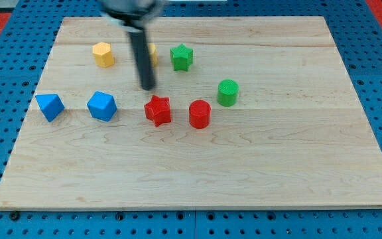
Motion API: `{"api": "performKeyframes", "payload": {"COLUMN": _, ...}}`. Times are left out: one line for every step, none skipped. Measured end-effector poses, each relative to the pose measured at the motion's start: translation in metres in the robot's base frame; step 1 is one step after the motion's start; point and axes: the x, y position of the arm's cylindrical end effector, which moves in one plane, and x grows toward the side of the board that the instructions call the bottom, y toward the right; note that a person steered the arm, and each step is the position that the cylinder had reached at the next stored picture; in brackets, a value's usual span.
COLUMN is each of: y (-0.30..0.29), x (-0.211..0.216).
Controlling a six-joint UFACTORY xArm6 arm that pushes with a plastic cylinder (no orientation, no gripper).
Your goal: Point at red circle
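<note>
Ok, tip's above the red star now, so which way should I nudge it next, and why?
I'd slide my tip toward the view's right and a little toward the bottom. The red circle sits right of the red star, and the tip is just above the star, so a diagonal path would probably pass the star's upper edge without bumping it. Stop short of the green circle.

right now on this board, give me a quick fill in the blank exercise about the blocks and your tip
1. My tip sits just above the red ____ block in the view.
2. The red circle lies to the view's ____ of that block.
3. The block nearest the red circle on its upper right is the ____ circle.
4. The two blocks at the view's left, a triangle and a cube-like one, are both ____.

Missing words: star; right; green; blue
</note>
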Motion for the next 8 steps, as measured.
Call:
{"api": "performKeyframes", "payload": {"y": 0.05, "x": 0.041}}
{"api": "performKeyframes", "payload": {"y": 0.105, "x": 0.026}}
{"api": "performKeyframes", "payload": {"y": 0.124, "x": -0.024}}
{"api": "performKeyframes", "payload": {"y": 0.125, "x": -0.052}}
{"api": "performKeyframes", "payload": {"y": 0.167, "x": -0.03}}
{"api": "performKeyframes", "payload": {"y": 0.193, "x": 0.067}}
{"api": "performKeyframes", "payload": {"y": 0.161, "x": 0.134}}
{"api": "performKeyframes", "payload": {"y": 0.1, "x": 0.131}}
